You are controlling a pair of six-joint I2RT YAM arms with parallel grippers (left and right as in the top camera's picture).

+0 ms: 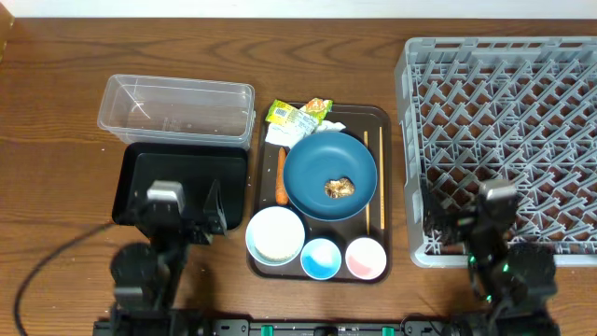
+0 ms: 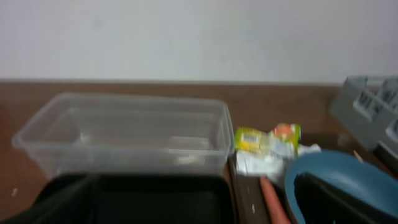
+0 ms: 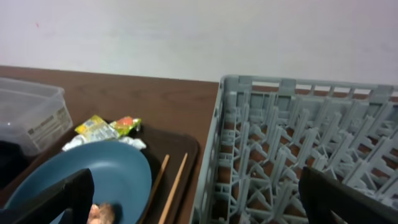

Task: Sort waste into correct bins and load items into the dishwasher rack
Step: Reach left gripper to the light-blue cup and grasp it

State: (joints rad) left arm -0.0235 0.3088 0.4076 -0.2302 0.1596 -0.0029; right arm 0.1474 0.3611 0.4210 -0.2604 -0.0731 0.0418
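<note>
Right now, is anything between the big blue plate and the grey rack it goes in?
Yes. The pair of thin wooden chopsticks lies on the flat dark-brown tray, right between the round dark-blue plate and the grey plastic dishwasher rack. A brown food lump sits on the plate.

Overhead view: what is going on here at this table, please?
Nothing is being handled yet. Both hands are open and empty: the left hand above the black bin, the right hand above the grey rack's near corner. The blue plate with a food lump, white bowl, blue cup, pink cup, chopsticks, carrot and wrappers all lie on the brown tray.
</note>
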